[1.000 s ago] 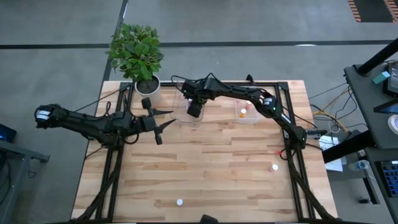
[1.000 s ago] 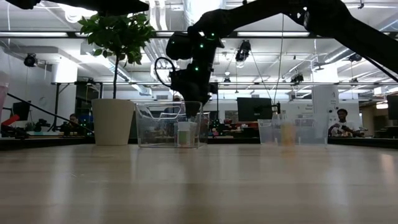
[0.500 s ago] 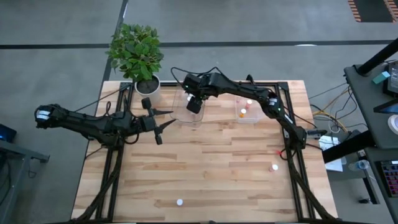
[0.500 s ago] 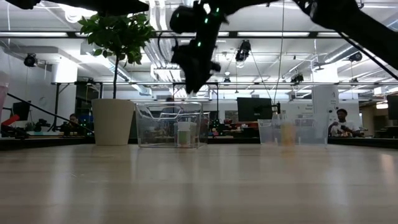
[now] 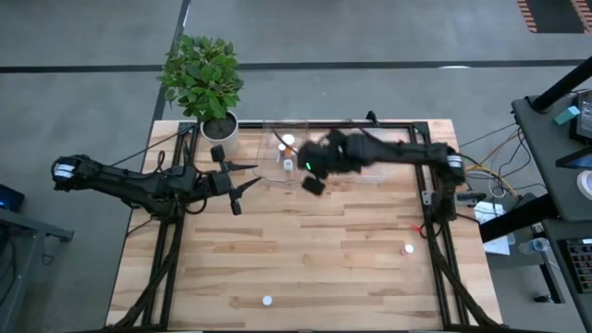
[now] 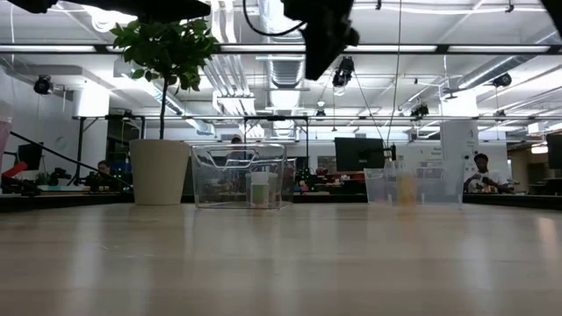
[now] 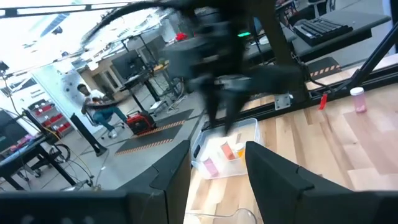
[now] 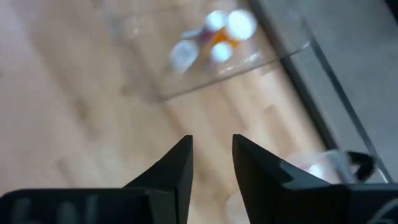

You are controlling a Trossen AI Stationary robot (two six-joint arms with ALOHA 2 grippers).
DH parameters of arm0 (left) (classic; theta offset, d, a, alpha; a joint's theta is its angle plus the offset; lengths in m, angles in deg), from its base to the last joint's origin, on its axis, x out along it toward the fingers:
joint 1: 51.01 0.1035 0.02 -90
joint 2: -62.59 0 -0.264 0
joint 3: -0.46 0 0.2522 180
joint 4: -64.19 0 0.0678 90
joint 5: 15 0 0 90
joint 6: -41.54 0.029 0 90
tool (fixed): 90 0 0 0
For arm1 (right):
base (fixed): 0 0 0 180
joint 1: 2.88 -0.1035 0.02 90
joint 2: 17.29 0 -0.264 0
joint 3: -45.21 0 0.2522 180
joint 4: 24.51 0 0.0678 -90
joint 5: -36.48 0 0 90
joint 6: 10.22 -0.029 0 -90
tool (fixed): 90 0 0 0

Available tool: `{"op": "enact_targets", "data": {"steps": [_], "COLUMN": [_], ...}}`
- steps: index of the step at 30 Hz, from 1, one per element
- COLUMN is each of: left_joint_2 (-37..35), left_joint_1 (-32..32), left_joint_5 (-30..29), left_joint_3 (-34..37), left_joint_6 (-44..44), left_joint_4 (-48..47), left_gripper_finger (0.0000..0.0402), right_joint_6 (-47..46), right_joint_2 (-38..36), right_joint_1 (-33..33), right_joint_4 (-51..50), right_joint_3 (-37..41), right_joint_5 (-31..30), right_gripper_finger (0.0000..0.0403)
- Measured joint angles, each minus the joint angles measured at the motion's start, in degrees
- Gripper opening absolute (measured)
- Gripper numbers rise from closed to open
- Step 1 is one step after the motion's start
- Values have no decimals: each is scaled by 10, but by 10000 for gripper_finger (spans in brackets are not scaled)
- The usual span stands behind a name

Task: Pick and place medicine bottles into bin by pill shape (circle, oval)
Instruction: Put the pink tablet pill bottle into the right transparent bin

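Two clear bins stand at the table's far side. The left bin (image 5: 280, 153) holds a white-topped medicine bottle (image 5: 289, 141), seen upright on the bin floor in the low view (image 6: 260, 189). The right bin (image 7: 224, 152) holds several bottles with orange and pinkish tops. Two more bottles (image 5: 408, 248) (image 5: 267, 300) stand loose on the table. My right gripper (image 5: 313, 182) hangs high between the bins, toward the near side, fingers (image 8: 177, 165) a little apart with nothing between them. My left gripper (image 5: 239, 188) waits open at the table's left.
A potted plant (image 5: 219, 125) stands at the far left corner, beside the left bin. Black frame rails run along the table's left (image 5: 166, 240) and right (image 5: 439, 250) sides. Bare wood spreads across the middle and near part of the table.
My right gripper has risen out of the left bin and swung toward the table's right and near side, high above the table now. The bottle stays standing in that bin.
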Motion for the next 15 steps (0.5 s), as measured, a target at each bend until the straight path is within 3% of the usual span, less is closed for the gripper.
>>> {"op": "enact_targets", "data": {"steps": [5,10,15], "left_joint_2": [1,3,6], "left_joint_1": [0,0,0], "left_joint_5": [0,0,0], "left_joint_3": [0,0,0], "left_joint_6": [-2,-3,-1], "left_joint_4": [-2,-2,-1], "left_gripper_finger": [137,137,137], "right_joint_6": [-95,-249,-420], "right_joint_2": [-66,-121,-179], "right_joint_1": [-88,-148,-212], "right_joint_4": [19,-17,-34], "right_joint_3": [135,227,298], "right_joint_5": [22,167,245], "right_gripper_finger": [86,66,52]}}
